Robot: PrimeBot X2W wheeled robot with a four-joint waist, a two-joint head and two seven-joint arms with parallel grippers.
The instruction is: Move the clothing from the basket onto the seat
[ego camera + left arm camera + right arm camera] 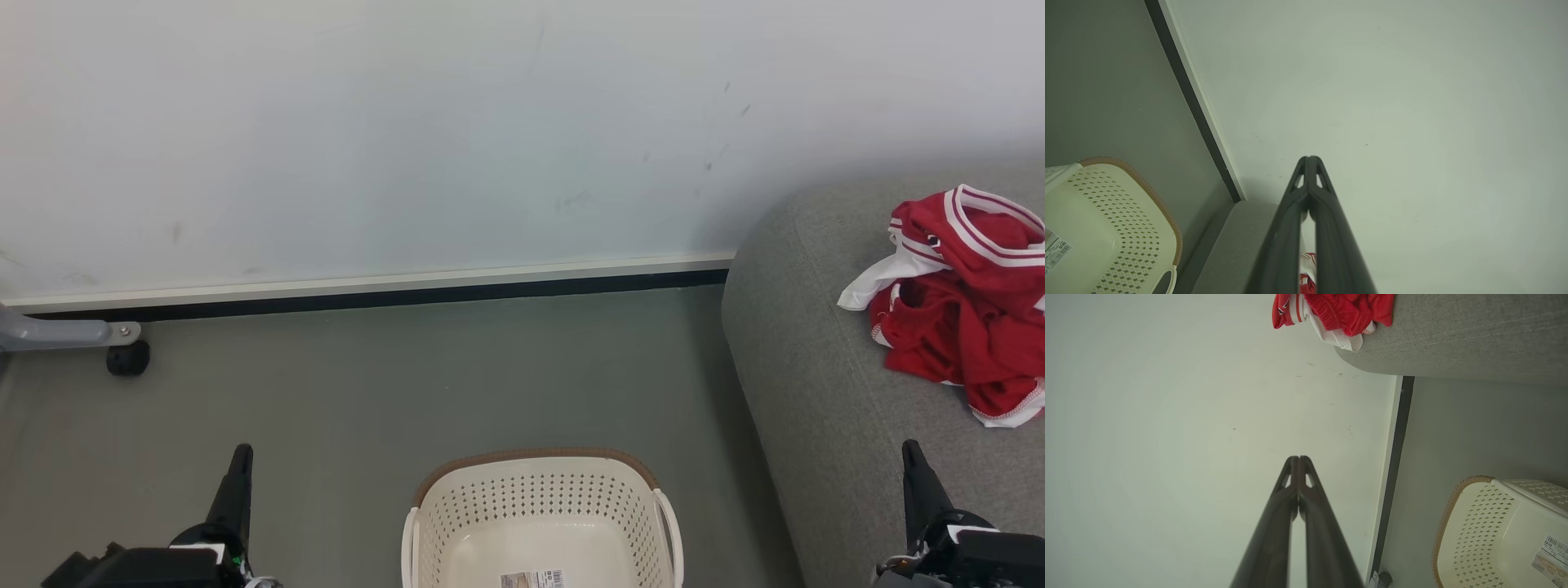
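Head view, left to right: left gripper (239,465) shut, holding nothing. Basket (535,455) shows no clothing inside, just a label (532,579) on its bottom. Clothing (963,302) lies heaped on the seat (800,367). Right gripper (913,457) shut, empty. I judge the transfer not yet done; next calls for moving the clothing into the basket.

Head downward — wrists wallward, basket (531,455) shared

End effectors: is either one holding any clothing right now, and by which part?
Nothing is held. The left end effector and right end effector are both shut and empty; the red clothing lies on the grey seat.
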